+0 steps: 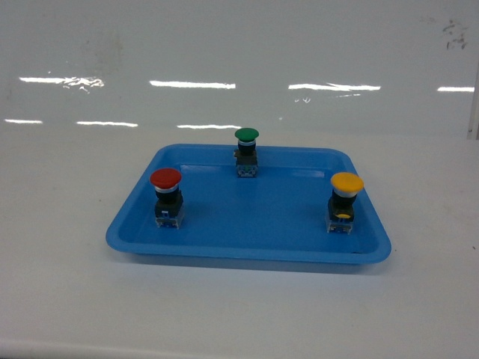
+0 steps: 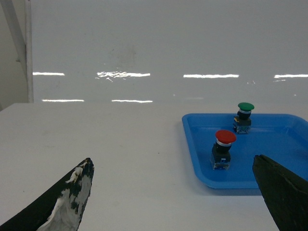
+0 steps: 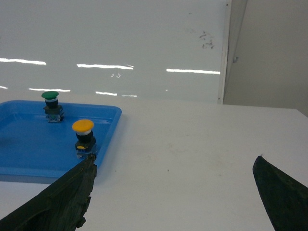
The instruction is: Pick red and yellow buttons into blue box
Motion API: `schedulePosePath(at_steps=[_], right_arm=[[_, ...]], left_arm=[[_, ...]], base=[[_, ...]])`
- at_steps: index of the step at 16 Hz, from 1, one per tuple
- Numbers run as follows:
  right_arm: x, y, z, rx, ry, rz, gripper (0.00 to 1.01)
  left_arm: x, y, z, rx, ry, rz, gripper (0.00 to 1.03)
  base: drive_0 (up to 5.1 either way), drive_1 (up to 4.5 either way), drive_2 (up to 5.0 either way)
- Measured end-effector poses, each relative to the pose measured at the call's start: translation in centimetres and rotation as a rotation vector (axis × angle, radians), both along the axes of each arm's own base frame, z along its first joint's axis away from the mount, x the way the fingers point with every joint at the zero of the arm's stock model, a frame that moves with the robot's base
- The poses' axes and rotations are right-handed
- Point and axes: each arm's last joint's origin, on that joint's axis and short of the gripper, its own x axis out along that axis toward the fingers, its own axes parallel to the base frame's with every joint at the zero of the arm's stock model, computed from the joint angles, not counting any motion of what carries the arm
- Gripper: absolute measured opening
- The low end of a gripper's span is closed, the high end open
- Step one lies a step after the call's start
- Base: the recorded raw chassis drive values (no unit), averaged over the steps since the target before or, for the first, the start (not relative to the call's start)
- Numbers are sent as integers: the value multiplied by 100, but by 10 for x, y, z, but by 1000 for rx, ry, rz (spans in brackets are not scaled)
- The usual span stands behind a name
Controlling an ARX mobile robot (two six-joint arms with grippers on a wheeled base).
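The red button [image 1: 166, 197] stands upright at the left of a shallow blue tray [image 1: 247, 254]; the yellow button [image 1: 345, 202] stands at the tray's right. In the left wrist view the red button [image 2: 223, 148] lies ahead and to the right of my left gripper [image 2: 173, 166], which is open over bare table. In the right wrist view the yellow button [image 3: 83, 134] sits just beyond the left fingertip of my right gripper [image 3: 174, 159], also open and holding nothing. Neither gripper shows in the head view. The blue box is the tray.
A green button [image 1: 246, 152] stands at the tray's far edge, also seen as the green button [image 2: 244, 117] and green button [image 3: 51, 106] from the wrists. White table [image 1: 67, 299] surrounds the tray; a glossy white wall [image 1: 224, 45] rises behind it.
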Motion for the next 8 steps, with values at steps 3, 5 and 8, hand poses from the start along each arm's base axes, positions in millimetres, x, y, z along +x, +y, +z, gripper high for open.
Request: schedulePosePath(at_steps=[3,5,8], right_arm=[[0,0,0,0,0,0,98],[0,0,0,0,0,0,98],[0,0,0,0,0,0,98]], left_arm=[[0,0,0,0,0,0,98],[0,0,0,0,0,0,98],[0,0,0,0,0,0,98]], base=[[0,0,0],[0,0,0],[0,0,0]])
